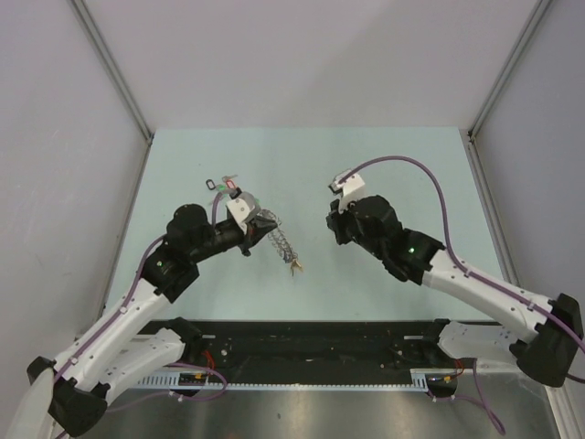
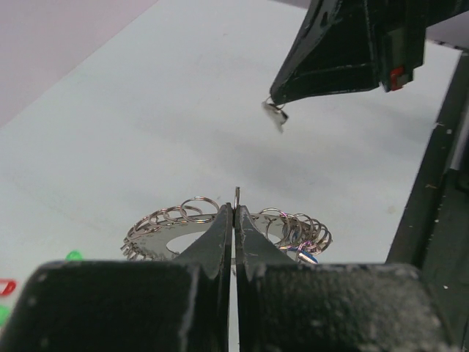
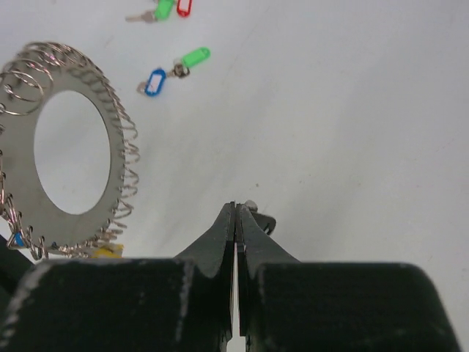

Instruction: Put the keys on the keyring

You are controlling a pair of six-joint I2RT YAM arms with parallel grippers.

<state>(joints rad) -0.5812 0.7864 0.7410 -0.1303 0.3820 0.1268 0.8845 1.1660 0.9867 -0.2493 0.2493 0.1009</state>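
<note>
Pale green table (image 1: 384,165) between grey walls (image 1: 64,110) is carrying the work. Around its middle, the left end effector (image 2: 234,210), fully closed, is pinching the keyring (image 2: 157,224) by its flat edge, with yellow- and blue-tagged keys (image 3: 108,251) seemingly hanging on it already. Near it, the right end effector (image 3: 235,210) is clamping shut on one small key (image 2: 275,115). Toward the far-left corner, several loose keys (image 3: 193,57) are lying unthreaded.

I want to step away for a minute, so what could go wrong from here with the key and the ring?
One: the right gripper pinches the key only at its very fingertips, so it could slip out. Two: the left gripper holds the ring by its thin edge, so a push from the key may swing it. Three: the small loops sit crowded, so the key might catch the wrong one.
</note>
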